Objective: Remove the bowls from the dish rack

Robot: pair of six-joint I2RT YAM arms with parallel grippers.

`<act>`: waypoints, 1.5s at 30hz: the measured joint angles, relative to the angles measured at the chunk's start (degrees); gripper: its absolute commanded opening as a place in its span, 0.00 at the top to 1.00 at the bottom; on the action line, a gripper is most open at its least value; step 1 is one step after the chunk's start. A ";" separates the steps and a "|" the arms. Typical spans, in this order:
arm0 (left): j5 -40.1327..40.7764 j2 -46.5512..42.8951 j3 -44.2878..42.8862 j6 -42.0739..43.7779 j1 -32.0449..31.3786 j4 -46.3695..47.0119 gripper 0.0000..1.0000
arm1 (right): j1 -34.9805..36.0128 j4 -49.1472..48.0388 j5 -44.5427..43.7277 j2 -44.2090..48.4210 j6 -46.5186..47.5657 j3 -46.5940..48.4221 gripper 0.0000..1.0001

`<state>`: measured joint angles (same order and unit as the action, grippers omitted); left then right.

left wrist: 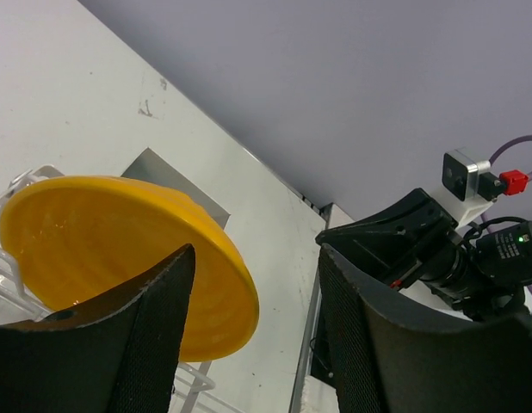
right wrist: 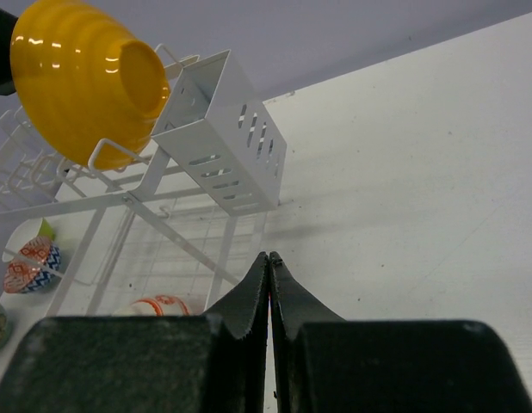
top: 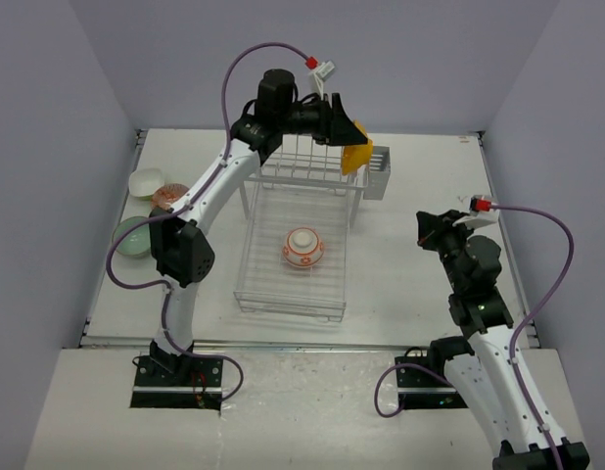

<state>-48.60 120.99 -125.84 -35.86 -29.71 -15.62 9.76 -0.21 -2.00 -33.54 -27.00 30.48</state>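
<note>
- Bowls: being unloaded and, by my reading, past halfway, with three sitting out on the counter (top: 420, 176) and two remaining in the dish rack (top: 245, 245).
- Already out: lime green bowl (top: 146, 182), zigzag bowl (top: 170, 196) and mint green bowl (top: 133, 239), resting close together, well apart from the left fingers (left wrist: 137, 344) and farther again from the right fingers (right wrist: 244, 314).
- Orange-yellow bowl (left wrist: 102, 249): leaning on edge among the prongs of the upper tier, just beside the cutlery holder (right wrist: 219, 129), with its rim reaching into the gap between the left fingers.
- Left fingers: standing spread wide, one in front of the bowl's open face and the other off past the rim. Not yet pinching; touching or not, impossible to tell.
- White bowl with orange-red pattern (top: 302, 247): lying seemingly upside down on the lower tray, below the left fingers, well apart from the right fingers and looking untouched.
- Right fingers: pressed together on nothing, hovering over bare counter beside the rack and pointing toward the cutlery holder.
- Remaining, judging from this: closing on the orange-yellow bowl, lifting it clear of the prongs and setting it down on the counter, then fetching the patterned one from the tray.
</note>
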 measured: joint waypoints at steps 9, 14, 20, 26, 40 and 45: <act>2.89 0.66 -1.42 0.00 -0.37 -2.71 0.41 | 0.00 0.00 0.00 1.36 0.00 0.00 1.00; 4.94 1.51 -2.45 -0.02 -0.87 -4.02 0.44 | 0.00 -0.17 0.00 1.42 0.00 0.00 1.00; 10.19 2.67 -4.59 0.55 -2.73 -7.21 0.48 | 0.00 -0.22 0.04 1.46 -0.02 -0.09 1.00; 16.63 2.75 -4.83 1.62 -4.90 -10.64 0.49 | 0.00 -0.24 0.17 1.79 -0.04 -0.94 1.00; 26.47 1.99 -4.87 3.50 -6.34 -13.92 0.50 | 0.00 -0.70 1.27 1.99 -0.22 -1.70 1.00; 27.91 1.55 -4.87 4.00 -6.49 -14.69 0.50 | 0.00 -0.81 1.49 1.64 -0.35 -1.70 1.00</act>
<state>-20.69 122.54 -130.72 -31.86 -36.21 -30.30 9.76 -1.02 -0.51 -31.90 -27.35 28.77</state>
